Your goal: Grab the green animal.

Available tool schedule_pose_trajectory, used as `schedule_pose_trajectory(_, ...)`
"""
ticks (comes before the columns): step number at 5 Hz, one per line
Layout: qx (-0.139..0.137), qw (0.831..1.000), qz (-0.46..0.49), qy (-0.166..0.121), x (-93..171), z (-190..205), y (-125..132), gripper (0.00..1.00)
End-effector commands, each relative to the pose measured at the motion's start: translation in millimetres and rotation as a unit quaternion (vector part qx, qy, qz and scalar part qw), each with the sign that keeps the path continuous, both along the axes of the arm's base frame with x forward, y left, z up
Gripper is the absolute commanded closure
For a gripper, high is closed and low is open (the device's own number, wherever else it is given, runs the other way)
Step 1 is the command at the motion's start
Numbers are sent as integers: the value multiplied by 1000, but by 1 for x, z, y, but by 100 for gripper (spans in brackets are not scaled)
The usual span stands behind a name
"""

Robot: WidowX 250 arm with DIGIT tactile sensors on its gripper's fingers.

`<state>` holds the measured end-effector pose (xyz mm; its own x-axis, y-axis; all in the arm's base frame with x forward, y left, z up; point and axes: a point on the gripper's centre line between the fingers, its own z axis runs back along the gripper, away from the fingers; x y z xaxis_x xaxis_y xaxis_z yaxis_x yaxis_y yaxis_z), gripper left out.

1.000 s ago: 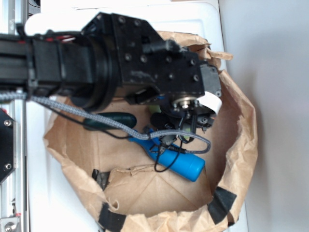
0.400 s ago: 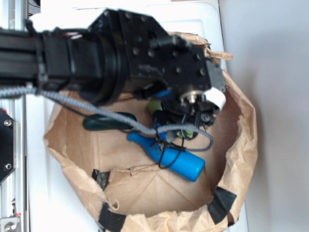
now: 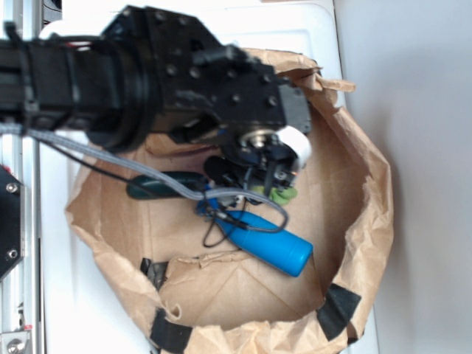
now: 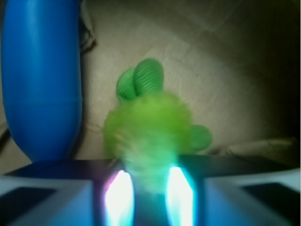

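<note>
Inside the paper bag (image 3: 369, 221), the gripper (image 4: 148, 188) clamps the green animal (image 4: 148, 127); no writing visible.

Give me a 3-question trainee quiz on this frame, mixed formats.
1. True or false: the green animal sits between the fingers of the tool.
2. In the wrist view, the blue bottle lies on which side of the green animal: A) left B) right C) behind it, hidden.
3. Fill in: all the items lie inside a crumpled brown paper ____.

Key: 1 true; 2 A; 3 bag. The dark green cucumber-shaped object shows only in the exterior view.
</note>
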<state>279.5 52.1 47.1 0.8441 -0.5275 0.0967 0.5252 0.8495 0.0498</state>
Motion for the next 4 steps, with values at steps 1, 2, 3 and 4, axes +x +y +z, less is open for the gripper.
schedule_pose_trajectory(1,-15,1000,-3,-8,8,3,4,0)
schedule_pose_trajectory(2,-17,1000,-6,-11,13,-3,0,0)
schedule_pose_trajectory(3,-5,1000,-6,-10,17,-12,-4,0)
schedule_pose_trajectory(4,-15,1000,8,-3,22,-11,-4,100)
